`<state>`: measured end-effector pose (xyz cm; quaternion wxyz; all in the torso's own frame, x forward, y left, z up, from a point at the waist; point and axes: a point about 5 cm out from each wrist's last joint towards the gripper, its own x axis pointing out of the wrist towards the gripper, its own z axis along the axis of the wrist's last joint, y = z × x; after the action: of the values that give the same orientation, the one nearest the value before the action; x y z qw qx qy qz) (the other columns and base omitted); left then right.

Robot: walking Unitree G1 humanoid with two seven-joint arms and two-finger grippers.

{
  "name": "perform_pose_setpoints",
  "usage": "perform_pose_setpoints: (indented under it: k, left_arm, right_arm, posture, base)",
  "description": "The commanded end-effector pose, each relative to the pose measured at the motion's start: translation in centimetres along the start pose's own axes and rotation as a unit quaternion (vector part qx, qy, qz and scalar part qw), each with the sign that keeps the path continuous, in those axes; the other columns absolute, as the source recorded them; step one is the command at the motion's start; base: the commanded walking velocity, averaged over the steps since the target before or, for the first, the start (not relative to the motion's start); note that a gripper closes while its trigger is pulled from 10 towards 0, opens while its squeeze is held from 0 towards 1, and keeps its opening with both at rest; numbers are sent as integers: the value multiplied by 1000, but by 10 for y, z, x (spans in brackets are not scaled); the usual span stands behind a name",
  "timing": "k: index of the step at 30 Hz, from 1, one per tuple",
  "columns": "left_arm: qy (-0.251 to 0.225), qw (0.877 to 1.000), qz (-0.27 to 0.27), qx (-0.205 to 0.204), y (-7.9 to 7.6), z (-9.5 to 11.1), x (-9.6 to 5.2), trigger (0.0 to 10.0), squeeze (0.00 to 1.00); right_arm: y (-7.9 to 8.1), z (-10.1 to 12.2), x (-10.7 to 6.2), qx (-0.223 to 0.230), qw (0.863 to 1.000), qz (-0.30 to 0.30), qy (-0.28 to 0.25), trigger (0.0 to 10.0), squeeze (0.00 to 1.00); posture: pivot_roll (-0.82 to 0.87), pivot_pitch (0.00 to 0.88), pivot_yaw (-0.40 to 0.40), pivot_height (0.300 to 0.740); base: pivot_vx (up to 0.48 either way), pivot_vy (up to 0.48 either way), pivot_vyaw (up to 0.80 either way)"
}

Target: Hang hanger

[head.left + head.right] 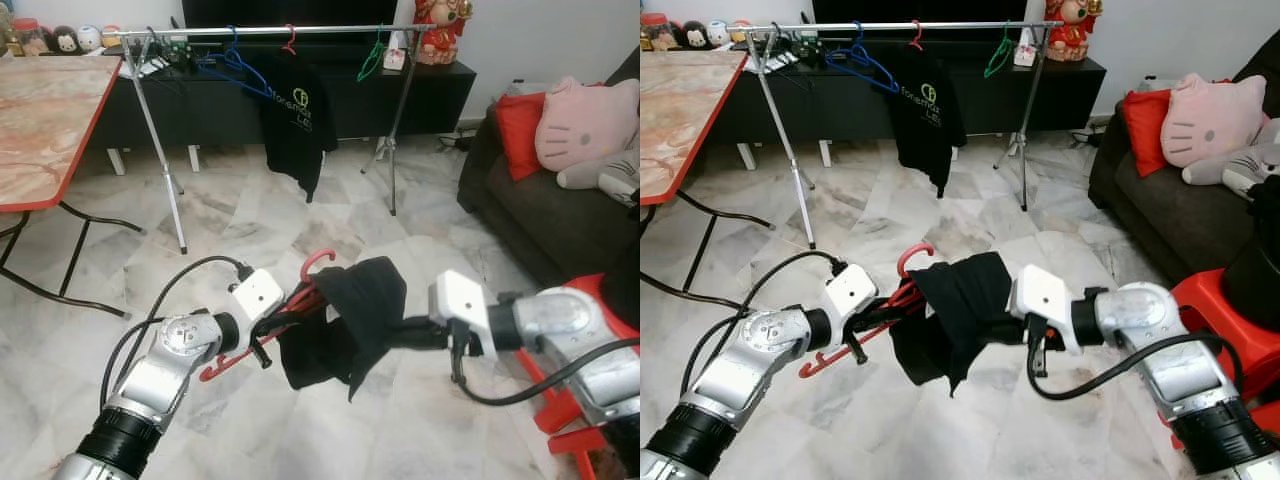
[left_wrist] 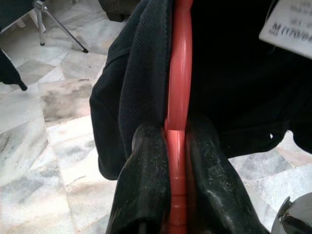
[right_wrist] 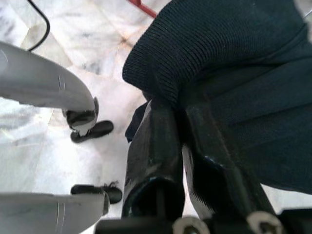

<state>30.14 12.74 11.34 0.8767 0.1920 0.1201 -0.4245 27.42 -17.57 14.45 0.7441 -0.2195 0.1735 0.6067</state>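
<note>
One red hanger (image 1: 262, 325) carrying one black garment (image 1: 345, 320) is held well short of the clothes rail (image 1: 270, 31). Left gripper (image 2: 176, 141) is clamped on the hanger; right gripper (image 3: 180, 109) pinches the garment. The rail holds three hangers and one black shirt (image 1: 297, 115).

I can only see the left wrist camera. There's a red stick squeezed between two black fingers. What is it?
Observer: It's a red hanger carrying a black garment, held by the left gripper.
Operator: Is the other arm helping?
Observer: Yes, the right gripper pinches the garment's other side.
Operator: Where will it hang?
Observer: Probably on the clothes rail ahead, across the marble floor.
Operator: Is anything there?
Observer: A black shirt, plus blue and green hangers.
</note>
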Motion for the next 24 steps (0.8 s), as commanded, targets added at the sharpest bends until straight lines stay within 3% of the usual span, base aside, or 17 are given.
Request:
perform_pose_setpoints:
  k: [1, 2, 4, 5, 20, 24]
  left_arm:
    - [-28, 1000, 5, 6, 5, 12, -3, 0, 0]
    - [-30, 1000, 3, 6, 4, 12, -3, 0, 0]
    - [-32, 999, 2, 5, 3, 13, -3, 0, 0]
    - [-32, 999, -2, 5, 3, 13, -3, 0, 0]
    - [-35, 999, -33, 1, -4, 13, -2, 0, 0]
    - [-39, 998, -46, -1, -6, 14, -3, 0, 0]
  right_arm:
    - [1, -4, 2, 1, 1000, 2, 12, 10000, 0]
    - [1, -4, 2, 3, 1000, 3, 10, 10000, 314]
    - [1, -3, 3, 5, 1000, 4, 7, 10000, 314]
    - [1, -3, 3, 5, 1000, 4, 5, 10000, 973]
    - [0, -5, 6, 6, 1000, 2, 14, 10000, 1000]
    - [-5, -6, 4, -4, 1000, -22, 19, 10000, 1000]
  posture:
    - [-88, 0, -120, 740]
    - [-84, 0, -122, 740]
    - [-84, 0, -122, 740]
    - [-84, 0, -122, 740]
    - [-84, 0, -122, 740]
    - [-84, 0, -122, 740]
  base:
    - [0, 0, 0]
    - [0, 0, 0]
    - [0, 0, 0]
    - [0, 0, 0]
    - [0, 0, 0]
    - [0, 0, 0]
